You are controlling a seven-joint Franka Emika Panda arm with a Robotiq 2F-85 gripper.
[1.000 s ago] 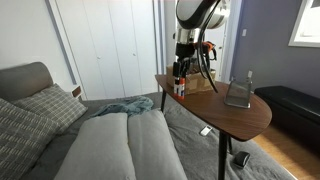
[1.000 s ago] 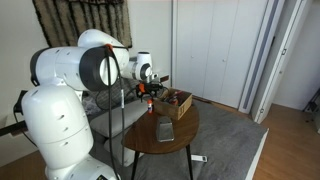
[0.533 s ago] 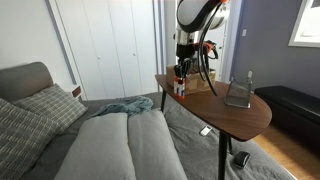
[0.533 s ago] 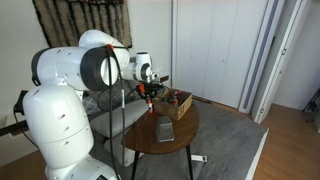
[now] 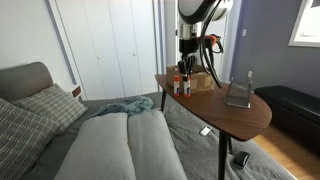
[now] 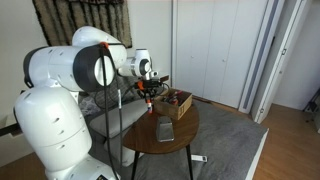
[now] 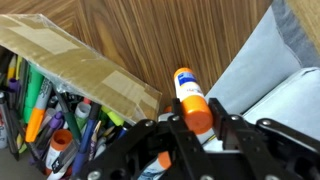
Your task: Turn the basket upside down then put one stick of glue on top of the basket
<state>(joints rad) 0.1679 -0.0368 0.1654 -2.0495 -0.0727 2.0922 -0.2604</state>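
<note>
A stick of glue [image 7: 186, 88] with a pale body and orange cap is clamped at its cap between my gripper's [image 7: 197, 110] fingers in the wrist view, above the wooden table. In both exterior views the gripper [image 5: 184, 69] [image 6: 149, 92] hangs over the table's far end, just beside another glue stick [image 5: 180, 89] standing there. The grey mesh basket [image 5: 238, 96] [image 6: 165, 131] sits apart from the gripper, towards the middle of the table; which way up it stands I cannot tell.
A brown cardboard box [image 7: 75, 70] [image 6: 178, 103] filled with pens and markers stands right beside the gripper. The round wooden table [image 5: 225, 116] is small, with a grey sofa [image 5: 120, 145] below its edge. White closet doors [image 5: 110, 45] stand behind.
The jaws have closed on the stick of glue. The gripper has shifted slightly and risen a little beside the other glue stick.
</note>
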